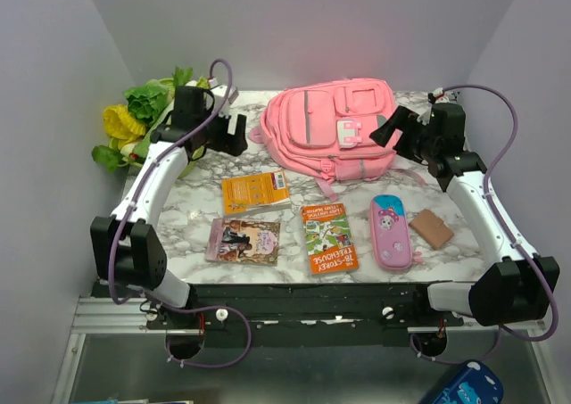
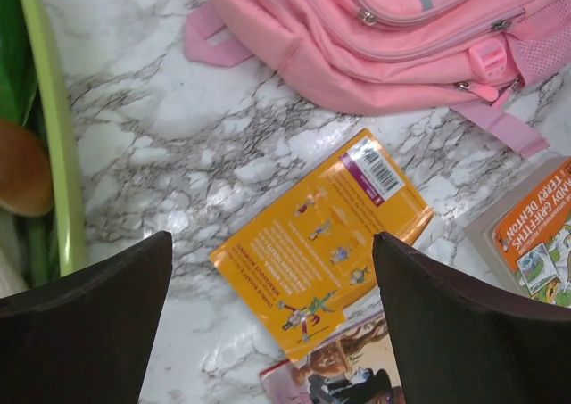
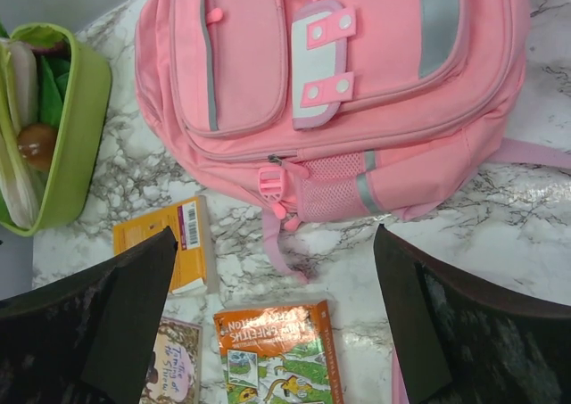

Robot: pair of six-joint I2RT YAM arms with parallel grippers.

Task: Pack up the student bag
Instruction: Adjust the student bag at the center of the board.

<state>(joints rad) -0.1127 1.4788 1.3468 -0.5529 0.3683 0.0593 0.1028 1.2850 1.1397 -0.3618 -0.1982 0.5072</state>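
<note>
A lab-style robot test booth, not a home: plain pale walls (image 1: 45, 83) box in a marble-patterned table (image 1: 201, 217) at 9, 12 and 3 o'clock. At 6 o'clock a bare aluminium rail (image 1: 98, 313) and a black mounting bar (image 1: 303, 299) anchor two white robot arms (image 1: 152, 185).

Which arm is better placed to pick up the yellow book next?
Left, likely: the open left hand hangs near the yellow book, which shows between its fingers; the right hand is across the student bag from it.

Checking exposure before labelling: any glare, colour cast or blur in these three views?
Top external: pink cast on the wall above the student bag, otherwise sharp. Left wrist: glare on the marble table beside the orange book. Right wrist: sharp, fingers dark, noisy.
</note>
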